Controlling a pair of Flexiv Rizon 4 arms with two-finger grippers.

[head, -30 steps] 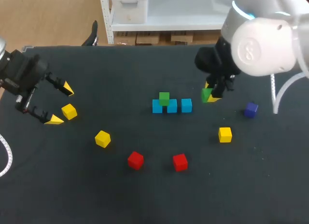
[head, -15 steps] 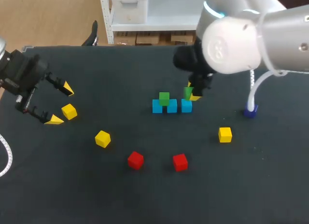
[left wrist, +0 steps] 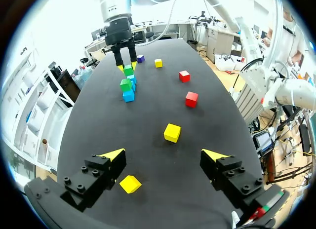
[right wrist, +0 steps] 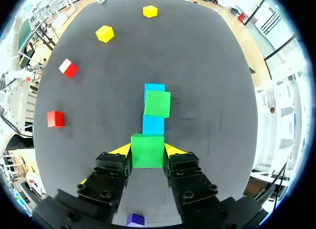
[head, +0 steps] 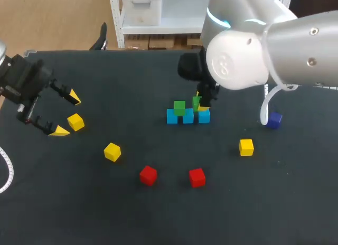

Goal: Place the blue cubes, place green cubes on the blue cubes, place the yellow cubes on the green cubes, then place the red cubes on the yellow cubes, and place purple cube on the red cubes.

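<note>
Right claw point(right wrist: 147, 153) gripping green cube point(right wrist: 147, 149), over blue cubes point(right wrist: 153, 124)

My head camera is looking down from behind on the whole table point(head: 158, 213); my right wrist is peering close over the blue cubes point(right wrist: 153, 124) — my left is watching them from afar.

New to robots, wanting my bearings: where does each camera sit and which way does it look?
Head view: fixed above and behind, looking down on the black table; the left arm and right arm show.
Left wrist view: on the left wrist, looking across the table past the open, yellow-tipped left fingers.
Right wrist view: on the right wrist, looking down past the right fingers gripping a green cube.
Shared: all show the row of blue cubes.
</note>
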